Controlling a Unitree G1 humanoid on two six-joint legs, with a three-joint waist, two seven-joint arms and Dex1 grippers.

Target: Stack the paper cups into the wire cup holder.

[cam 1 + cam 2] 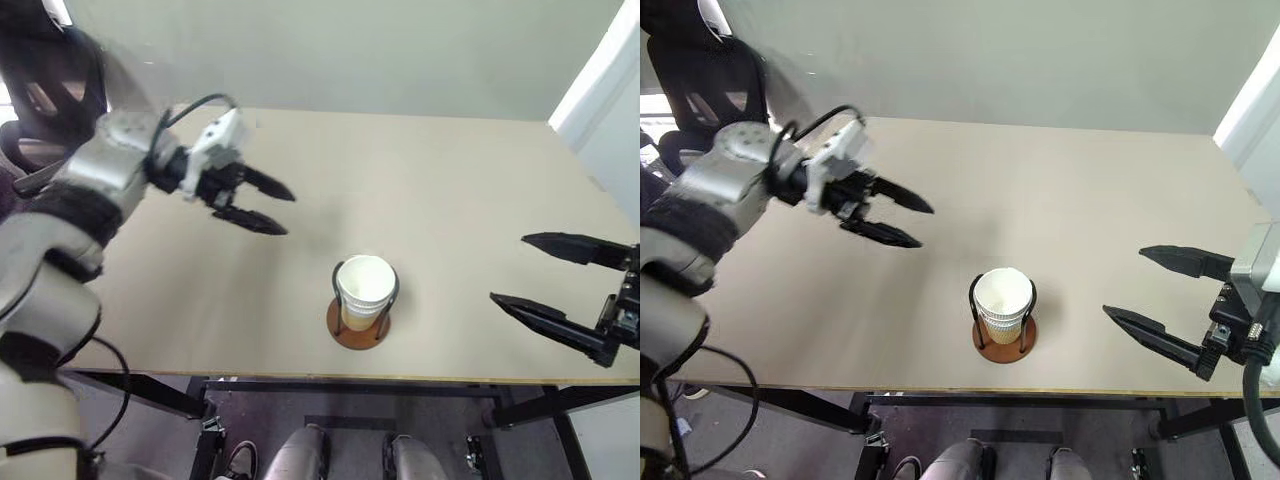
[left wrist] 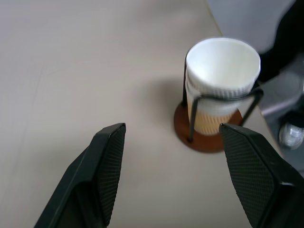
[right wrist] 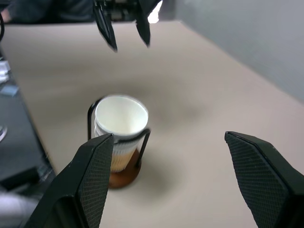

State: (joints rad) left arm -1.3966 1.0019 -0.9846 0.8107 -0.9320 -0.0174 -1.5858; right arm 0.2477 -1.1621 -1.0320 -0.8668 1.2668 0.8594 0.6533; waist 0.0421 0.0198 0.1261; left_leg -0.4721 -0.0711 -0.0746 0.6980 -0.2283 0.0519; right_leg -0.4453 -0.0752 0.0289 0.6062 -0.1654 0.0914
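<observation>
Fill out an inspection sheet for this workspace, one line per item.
Surface: beige table, bare apart from the holder.
Job's things: paper cups nested upright in the wire cup holder near the table's front edge.
Clutter: nothing seen.
Grippers: left gripper open, empty, above the table, apart from the cups; right gripper open, empty, at the table's right side.
Cables: black cable looped over the left wrist.
Surroundings: grey wall behind; black chair at back left.

can't tell how many paper cups (image 1: 365, 285) are nested in the wire cup holder (image 1: 358, 328); lower ones are hidden.
</observation>
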